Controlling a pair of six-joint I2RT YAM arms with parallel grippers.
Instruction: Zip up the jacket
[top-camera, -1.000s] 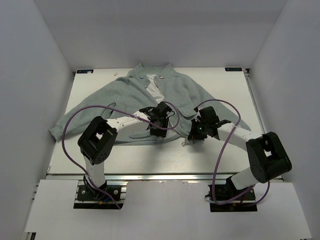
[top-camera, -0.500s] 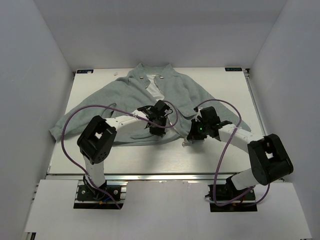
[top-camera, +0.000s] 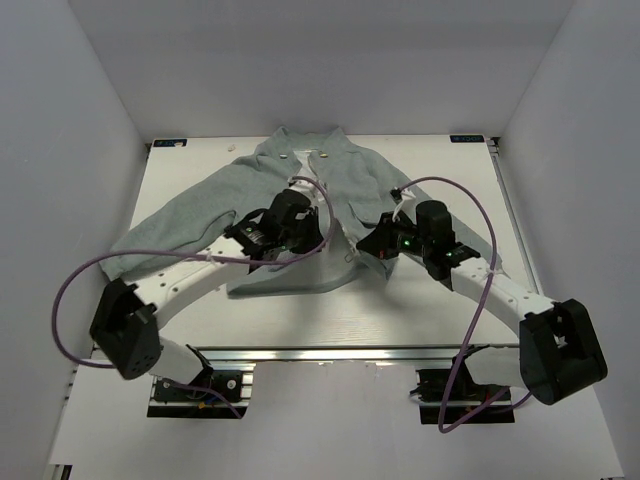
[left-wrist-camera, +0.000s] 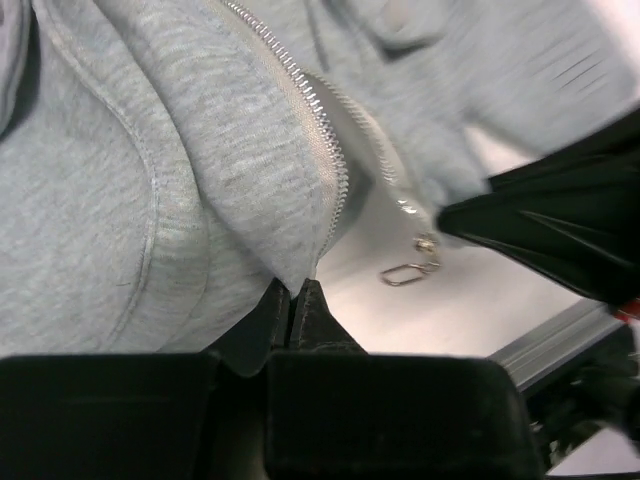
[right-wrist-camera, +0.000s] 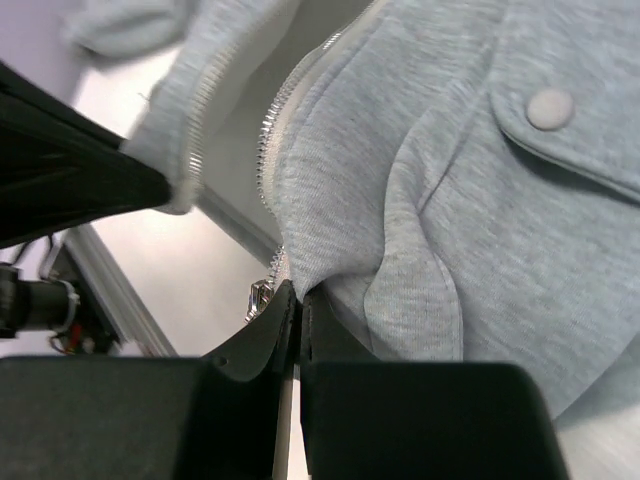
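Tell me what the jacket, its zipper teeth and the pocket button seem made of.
The jacket looks like soft matte fleece: fuzzy, heathered grey-green nap. The zipper teeth appear metal or metallised plastic: small silvery links catching light. The pocket button is a smooth pale disc, plastic or a capped snap; I cannot tell which.

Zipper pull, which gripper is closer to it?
Right. The right gripper pinches the jacket edge right beside the pull; the left gripper pinches the opposite edge, across a gap from it.
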